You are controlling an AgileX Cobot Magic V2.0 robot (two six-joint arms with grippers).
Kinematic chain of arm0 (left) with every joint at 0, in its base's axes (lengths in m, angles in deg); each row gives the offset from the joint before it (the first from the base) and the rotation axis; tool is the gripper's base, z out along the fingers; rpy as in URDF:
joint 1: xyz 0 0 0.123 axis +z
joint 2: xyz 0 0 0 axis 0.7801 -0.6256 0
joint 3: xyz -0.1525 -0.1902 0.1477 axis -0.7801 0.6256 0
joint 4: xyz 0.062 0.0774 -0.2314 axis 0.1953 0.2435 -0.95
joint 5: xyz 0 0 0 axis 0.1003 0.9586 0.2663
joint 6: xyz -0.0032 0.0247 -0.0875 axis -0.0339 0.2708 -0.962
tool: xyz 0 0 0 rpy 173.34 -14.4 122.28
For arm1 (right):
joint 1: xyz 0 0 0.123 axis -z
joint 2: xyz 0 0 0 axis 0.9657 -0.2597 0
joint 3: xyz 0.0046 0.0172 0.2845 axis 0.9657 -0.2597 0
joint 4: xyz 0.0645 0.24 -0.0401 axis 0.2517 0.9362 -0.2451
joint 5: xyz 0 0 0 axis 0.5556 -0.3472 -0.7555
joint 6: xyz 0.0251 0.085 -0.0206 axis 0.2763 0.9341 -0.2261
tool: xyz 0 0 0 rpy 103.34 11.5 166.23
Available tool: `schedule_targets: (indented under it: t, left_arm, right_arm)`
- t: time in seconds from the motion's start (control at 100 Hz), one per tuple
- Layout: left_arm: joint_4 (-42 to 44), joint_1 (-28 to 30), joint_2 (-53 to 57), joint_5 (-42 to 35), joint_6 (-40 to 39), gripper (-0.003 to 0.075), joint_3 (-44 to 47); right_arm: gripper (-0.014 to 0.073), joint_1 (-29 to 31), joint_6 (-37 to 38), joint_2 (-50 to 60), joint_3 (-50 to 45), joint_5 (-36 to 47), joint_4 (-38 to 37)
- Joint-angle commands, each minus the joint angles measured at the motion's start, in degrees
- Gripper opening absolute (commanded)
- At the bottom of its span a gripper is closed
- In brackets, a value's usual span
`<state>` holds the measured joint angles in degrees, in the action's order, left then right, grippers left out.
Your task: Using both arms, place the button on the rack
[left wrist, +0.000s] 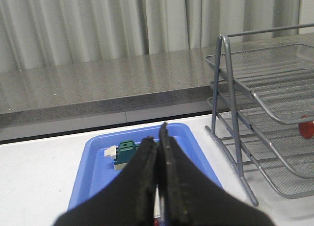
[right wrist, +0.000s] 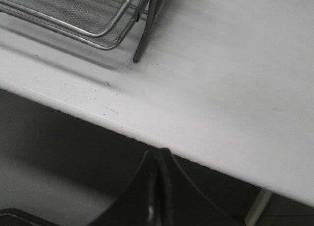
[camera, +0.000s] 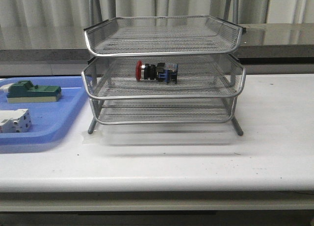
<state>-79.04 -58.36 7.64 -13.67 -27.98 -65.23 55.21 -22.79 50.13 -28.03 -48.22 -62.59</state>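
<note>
**A:** Starting at the left, what sat on the table?

**B:** A blue tray held a green-and-cream block and, nearer the front, a white terminal block. Beside it stood the rack, three wire-mesh tiers on a metal frame.

**A:** And the button?

**B:** The button lay on its side on the middle tier, red mushroom head to the left, black body in the centre, blue rear block to the right. It looked already placed.

**A:** How would it have handled?

**B:** I judged it light and rigid, hard plastic, not fragile. The round body could roll or slip between flat fingers, so across the black barrel, or on the squarer blue block, seemed the surest hold. The mesh should have kept it from rolling far.

**A:** The hands?

**B:** The left hand was closed on nothing, fingers pressed together, held level short of the blue tray's near side. The right hand was closed and empty too, off the table's front edge, well apart from the rack.
</note>
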Motion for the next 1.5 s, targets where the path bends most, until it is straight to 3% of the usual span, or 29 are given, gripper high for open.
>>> schedule_targets:
  t: [0.0, 0.33, 0.98, 1.19, 1.49]
  left_arm:
    - [-0.6, 0.1, -0.5, -4.4, -0.4, -0.0020, -1.6]
    - [-0.6, 0.1, -0.5, -4.4, -0.4, -0.0020, -1.6]
    - [-0.6, 0.1, -0.5, -4.4, -0.4, -0.0020, -1.6]
    - [-0.6, 0.1, -0.5, -4.4, -0.4, -0.0020, -1.6]
    - [-0.6, 0.1, -0.5, -4.4, -0.4, -0.0020, -1.6]
  right_arm:
    - [-0.0060, 0.3, 1.4, 5.5, -1.0, 2.8, -2.0]
    - [-0.0060, 0.3, 1.5, 20.9, -4.6, 0.6, -2.6]
    - [-0.0060, 0.3, 1.4, 21.3, -4.6, 0.8, -2.9]
    - [-0.0060, 1.6, 1.5, 21.7, -7.2, 8.6, -2.2]
    - [-0.0060, 10.8, 1.4, 28.0, -18.4, 23.8, 4.2]
